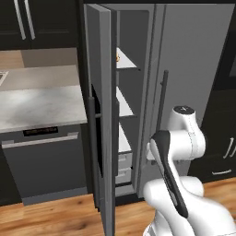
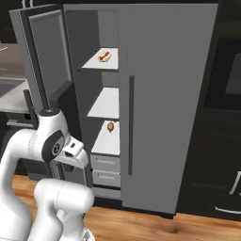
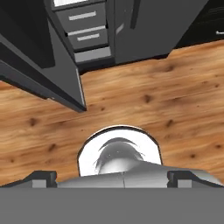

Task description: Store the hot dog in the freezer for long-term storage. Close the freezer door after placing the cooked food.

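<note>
The hot dog (image 2: pixel 105 57), a tan bun with a red sausage, lies on the top white shelf of the freezer (image 2: pixel 104 104). From the left base view only a sliver of the hot dog (image 1: pixel 117 57) peeks past the door edge. The freezer door (image 1: pixel 99 115) stands swung wide open, and its inner side (image 2: pixel 44 52) faces the right base view. My gripper (image 3: pixel 112 178) points down at the wooden floor in front of the fridge, low and well below the hot dog. It is open, its fingertips (image 3: pixel 41 177) set wide apart with nothing held.
A tiny orange-brown item (image 2: pixel 110 126) sits on the lowest shelf above pale grey drawers (image 2: pixel 106 169). The plain grey fridge door (image 2: pixel 169 103) with its bar handle (image 2: pixel 131 124) is closed. A stone counter (image 1: pixel 41 103) over a dishwasher (image 1: pixel 44 161) lies left; black cabinets (image 2: pixel 221 141) stand right.
</note>
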